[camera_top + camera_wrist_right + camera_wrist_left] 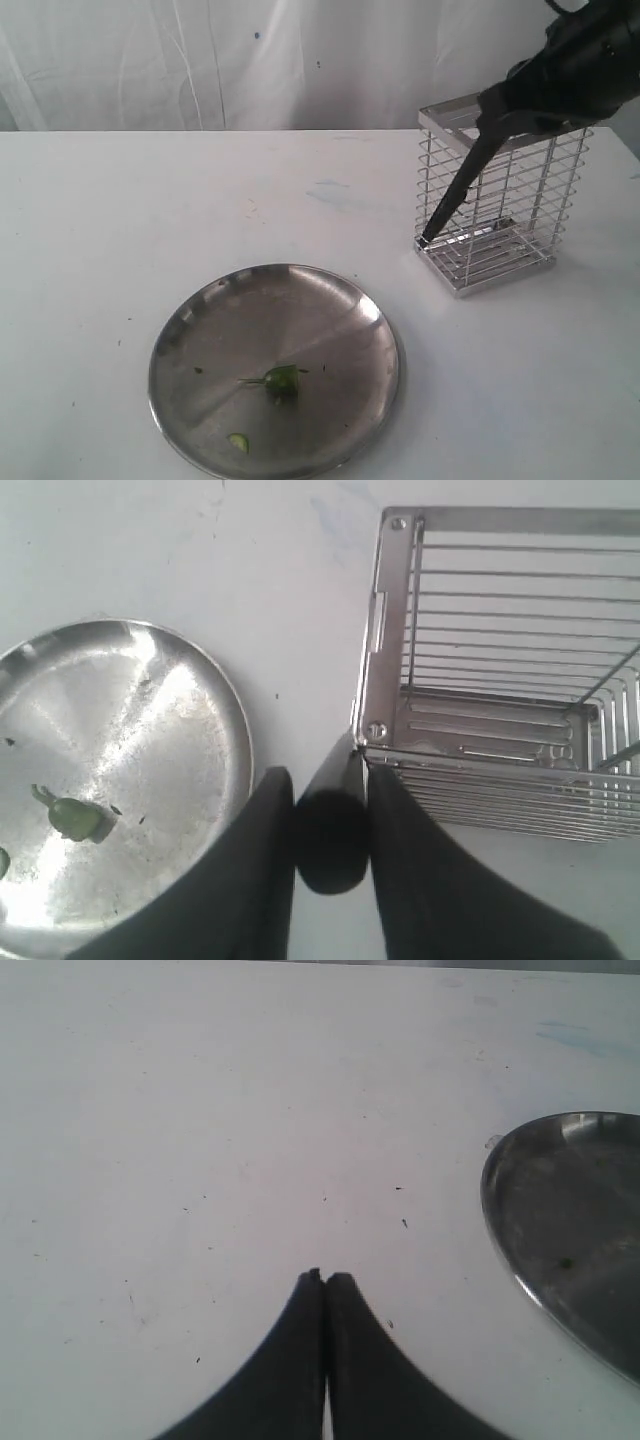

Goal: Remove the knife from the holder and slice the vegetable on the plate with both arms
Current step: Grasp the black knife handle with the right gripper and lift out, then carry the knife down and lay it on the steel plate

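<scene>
White tabletop [200, 200] with a pale curtain [200, 60] hanging behind it, that's what I had on my screens.

My right arm [590, 60] sat in the top right corner of the exterior view. It was pitched down over the holder [520, 250], which stood upright toward the back right of the table. The knife [455, 195] leaned at a slant in that wire basket, with its tip down by the base corner on the plate's side and its handle up at the rim.

On the right wrist cam the right gripper [330, 780] had a finger on each side of the handle's rounded black butt. Both looked pressed against it, so I'd call that clamped on the knife, right beside the corner of the holder's flat rim.

The left gripper [325, 1278] I only had on its own wrist cam. Its fingers [290, 1360] were closed tip to tip with nothing between them. It hung over bare table with the edge of the plate [520, 1260] off to one side, not touching.

In the exterior view the plate lay flat at the front, well apart from the holder. The vegetable [281, 381] was a small dark green piece with a stem, lying on the plate a bit toward the near side. One tiny light green slice [238, 441] lay close to the near rim.
</scene>
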### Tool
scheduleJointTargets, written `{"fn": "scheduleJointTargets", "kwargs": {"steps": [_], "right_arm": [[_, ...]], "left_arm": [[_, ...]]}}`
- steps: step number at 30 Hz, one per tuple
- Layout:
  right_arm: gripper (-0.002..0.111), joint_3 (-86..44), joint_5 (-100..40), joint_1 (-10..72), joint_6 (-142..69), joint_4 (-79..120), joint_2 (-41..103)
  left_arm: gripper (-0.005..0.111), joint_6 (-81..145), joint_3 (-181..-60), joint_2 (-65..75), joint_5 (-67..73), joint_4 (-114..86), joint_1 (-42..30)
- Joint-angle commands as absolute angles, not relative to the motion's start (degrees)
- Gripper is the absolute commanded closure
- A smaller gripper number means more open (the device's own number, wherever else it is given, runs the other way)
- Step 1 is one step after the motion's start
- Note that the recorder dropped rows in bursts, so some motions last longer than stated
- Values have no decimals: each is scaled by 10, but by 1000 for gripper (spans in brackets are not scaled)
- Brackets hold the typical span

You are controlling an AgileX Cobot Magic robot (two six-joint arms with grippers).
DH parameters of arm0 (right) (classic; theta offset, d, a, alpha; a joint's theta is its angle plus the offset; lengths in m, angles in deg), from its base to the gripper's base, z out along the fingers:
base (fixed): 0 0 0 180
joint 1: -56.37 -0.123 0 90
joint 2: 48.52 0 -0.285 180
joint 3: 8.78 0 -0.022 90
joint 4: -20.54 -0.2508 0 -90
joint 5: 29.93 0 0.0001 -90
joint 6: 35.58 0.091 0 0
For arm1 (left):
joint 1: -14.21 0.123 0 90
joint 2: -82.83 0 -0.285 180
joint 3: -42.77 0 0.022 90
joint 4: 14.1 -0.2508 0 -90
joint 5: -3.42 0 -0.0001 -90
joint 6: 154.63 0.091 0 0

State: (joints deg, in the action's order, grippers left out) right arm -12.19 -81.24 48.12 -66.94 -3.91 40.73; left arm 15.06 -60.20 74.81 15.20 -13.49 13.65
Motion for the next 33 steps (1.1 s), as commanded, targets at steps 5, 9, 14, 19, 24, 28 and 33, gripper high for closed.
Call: {"fn": "scheduleJointTargets", "kwargs": {"steps": [5, 9, 14, 19, 24, 28, 33], "right_arm": [[108, -79, -859, 481, -608, -28, 289], [108, -79, -860, 481, -591, -32, 232], [108, -105, -835, 481, -578, -114, 185], [108, -277, -696, 481, -598, -315, 145], [108, -468, -555, 481, -673, -574, 105], [108, -574, -555, 481, -805, -767, 90], [108, -661, -558, 481, -878, -794, 97]], "left_arm": [[107, 151, -600, 750, 150, -132, 136], [107, 151, -600, 750, 150, -132, 136], [107, 151, -600, 750, 150, -132, 136], [107, 151, -600, 750, 150, -132, 136], [107, 151, -600, 750, 150, -132, 136], [107, 151, -600, 750, 150, -132, 136], [107, 151, -600, 750, 150, -132, 136]]}}
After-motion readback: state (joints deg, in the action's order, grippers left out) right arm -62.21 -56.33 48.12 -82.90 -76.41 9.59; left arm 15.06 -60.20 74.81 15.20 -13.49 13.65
